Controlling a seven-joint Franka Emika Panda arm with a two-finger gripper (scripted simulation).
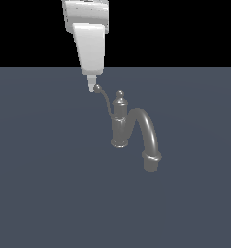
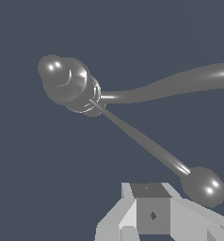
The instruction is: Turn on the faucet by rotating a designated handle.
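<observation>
The small grey faucet [image 1: 120, 121] stands upright on the floor, with a knob finial on top and a thick arched spout [image 1: 149, 135] curving down toward the exterior view's right. The thin curved handle [image 1: 106, 100] rises from the post toward the exterior view's left and ends in a small ball tip [image 1: 97, 88]. My gripper [image 1: 91, 87] hangs from above, shut and holding nothing, with its tips right beside the ball tip. I cannot tell whether they touch. In the wrist view the post [image 2: 67, 82], spout [image 2: 180, 82], handle [image 2: 142, 139] and ball tip [image 2: 203, 187] show, with the gripper [image 2: 151, 216] close to the ball.
A flat dark grey floor [image 1: 49, 184] spreads all around the faucet. The background above it is black. Nothing else stands nearby.
</observation>
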